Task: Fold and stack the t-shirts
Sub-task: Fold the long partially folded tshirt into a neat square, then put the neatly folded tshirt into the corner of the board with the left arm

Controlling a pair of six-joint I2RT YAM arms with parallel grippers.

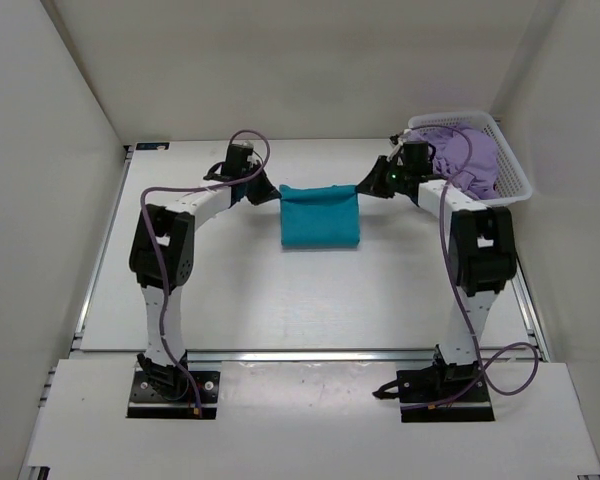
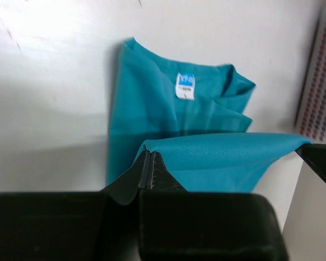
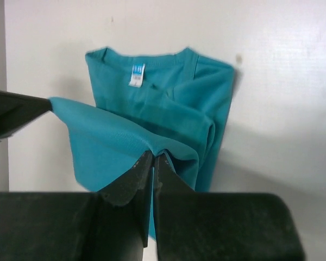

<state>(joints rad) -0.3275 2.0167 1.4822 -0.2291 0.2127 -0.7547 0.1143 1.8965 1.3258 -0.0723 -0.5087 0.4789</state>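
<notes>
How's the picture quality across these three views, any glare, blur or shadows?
Top external view: even soft light, teal t-shirt sharp. Left wrist view: glare whitens the table at upper left; basket at right edge blurred. Right wrist view: soft shadow right of the shirt; neck label too blurred to read.

Two white arms (image 1: pixel 155 325) with black joints (image 1: pixel 160 250) and bases (image 1: pixel 175 392) (purple cables (image 1: pixel 248 132) looping alongside) end in black fingers (image 2: pixel 163 182).
</notes>
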